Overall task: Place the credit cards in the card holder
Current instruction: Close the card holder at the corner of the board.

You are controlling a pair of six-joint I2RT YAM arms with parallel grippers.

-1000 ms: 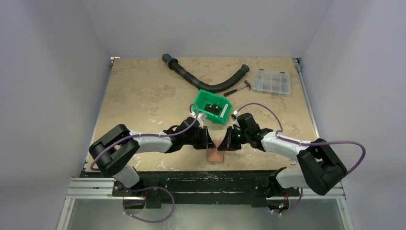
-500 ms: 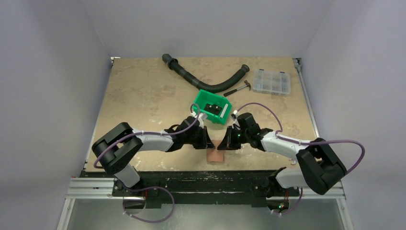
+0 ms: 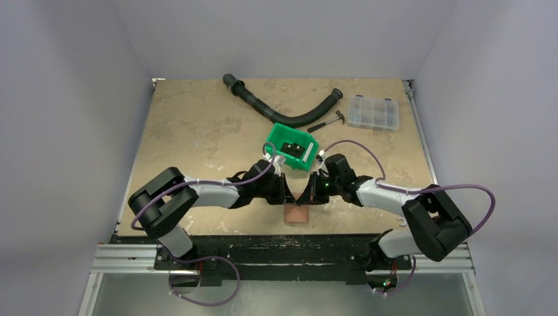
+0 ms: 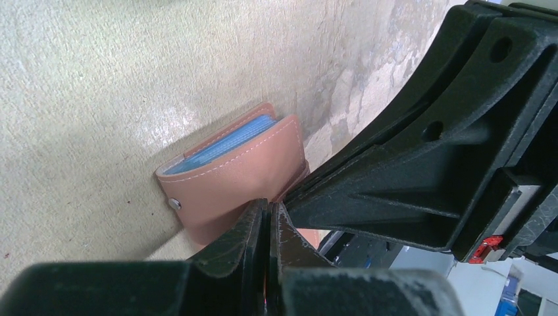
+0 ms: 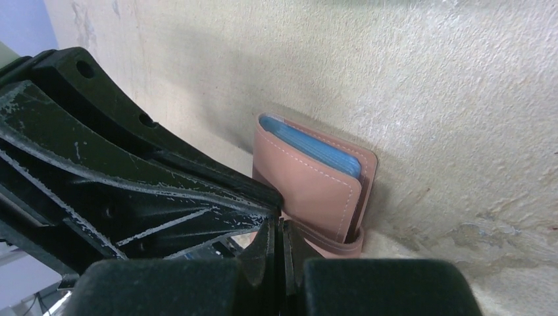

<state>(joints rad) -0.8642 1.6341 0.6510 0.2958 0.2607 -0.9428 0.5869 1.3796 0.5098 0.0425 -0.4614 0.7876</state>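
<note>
The reddish-brown card holder (image 3: 297, 214) lies folded on the table near the front edge. In the left wrist view the card holder (image 4: 237, 172) has a light blue card (image 4: 227, 140) tucked inside, only its edge showing. It shows the same way in the right wrist view, card holder (image 5: 309, 191) and blue card (image 5: 310, 145). No yellow-gold card shows. My left gripper (image 3: 287, 193) (image 4: 268, 209) is shut, its tips over the holder's back half. My right gripper (image 3: 308, 195) (image 5: 280, 227) is shut too, facing it tip to tip just above the holder.
A green bin (image 3: 291, 146) stands just behind the grippers. A black corrugated hose (image 3: 276, 113), a small hammer (image 3: 327, 122) and a clear compartment box (image 3: 374, 112) lie at the back. The table's front edge is close to the card holder.
My right gripper has shifted slightly left, closer to the left gripper. The card holder and the left gripper have hardly moved.
</note>
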